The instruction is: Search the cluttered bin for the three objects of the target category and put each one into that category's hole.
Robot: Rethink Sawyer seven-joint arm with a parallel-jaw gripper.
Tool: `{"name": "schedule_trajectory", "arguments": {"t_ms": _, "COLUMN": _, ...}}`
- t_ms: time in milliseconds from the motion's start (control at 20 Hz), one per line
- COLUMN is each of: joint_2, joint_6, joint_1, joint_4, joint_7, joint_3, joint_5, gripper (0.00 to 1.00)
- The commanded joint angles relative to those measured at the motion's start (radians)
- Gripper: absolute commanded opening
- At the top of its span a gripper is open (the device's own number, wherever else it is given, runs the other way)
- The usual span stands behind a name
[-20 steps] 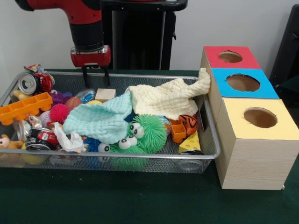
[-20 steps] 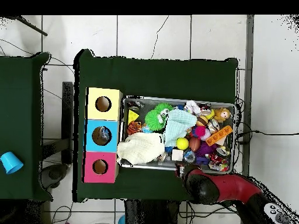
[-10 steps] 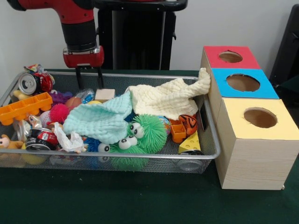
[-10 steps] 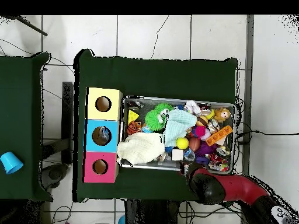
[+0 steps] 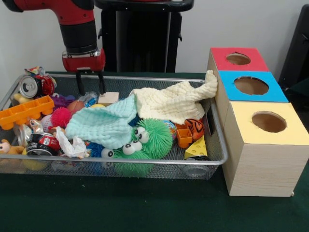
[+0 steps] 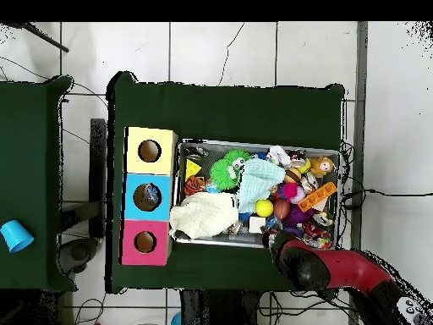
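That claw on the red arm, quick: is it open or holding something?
Gripper: open, holding nothing, hanging over the wire bin's back edge.

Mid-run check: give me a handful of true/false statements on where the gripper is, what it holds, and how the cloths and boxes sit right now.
1. The gripper hangs open and empty above the bin's far side. True.
2. The cream cloth lies wholly inside the wire bin. False: one corner is draped over the bin's end, against the blue box.
3. The mint cloth lies partly over the green furry toy. True.
4. The yellow box stands between the red and blue ones. False: the blue box is in the middle.
5. The orange brick is in the gripper. False: it lies in the bin.
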Motion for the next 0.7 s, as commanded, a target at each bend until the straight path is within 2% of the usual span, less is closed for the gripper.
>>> {"name": "schedule_trajectory", "arguments": {"t_ms": 50, "joint_2": -0.001, "joint_6": 0.126, "joint_1": -0.007, "joint_4": -0.137, "joint_7": -0.113, "joint_3": 0.092, "joint_5": 0.017, "gripper": 1.0}}
{"name": "schedule_trajectory", "arguments": {"t_ms": 700, "joint_2": 0.035, "joint_6": 0.089, "joint_1": 0.031, "joint_4": -0.185, "joint_7": -0.083, "joint_3": 0.048, "joint_5": -0.037, "gripper": 1.0}}
